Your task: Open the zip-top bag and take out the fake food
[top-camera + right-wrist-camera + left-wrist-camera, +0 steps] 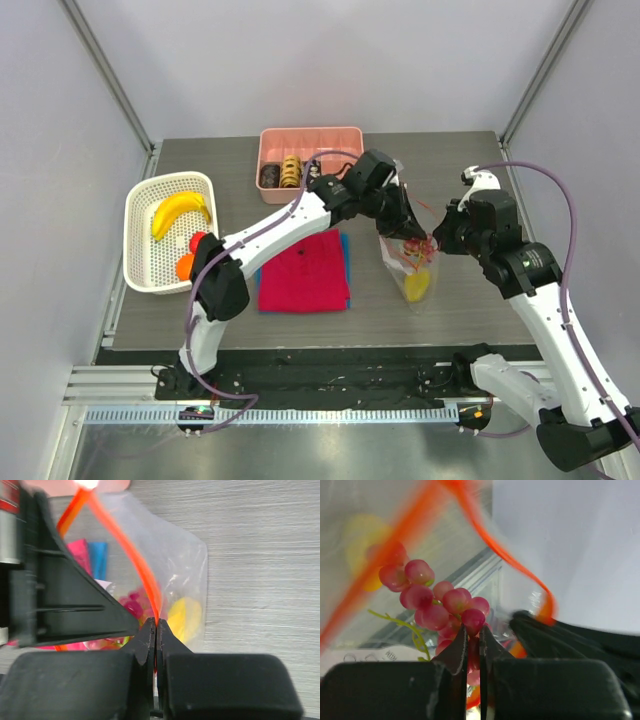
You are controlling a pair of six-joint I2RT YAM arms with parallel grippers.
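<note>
The clear zip-top bag (405, 262) stands held up off the table, right of the red shirt. My right gripper (436, 243) is shut on its orange zip strip (125, 545), which runs into the jaws of that gripper (156, 625). My left gripper (410, 232) reaches into the bag's mouth. In its wrist view the left gripper (472, 635) is shut on a bunch of pink-red grapes (435, 605). A yellow piece (184, 615) lies in the bag's bottom. A banana (178, 212), an orange ball (185, 266) and a red fruit (197, 241) lie in the white basket (140, 215).
The folded red shirt (305, 270) lies at the table's middle with a blue cloth (346, 250) under its right edge. A pink tray (310, 135) with brown and dark ring pieces stands at the back. The white basket sits at the left edge.
</note>
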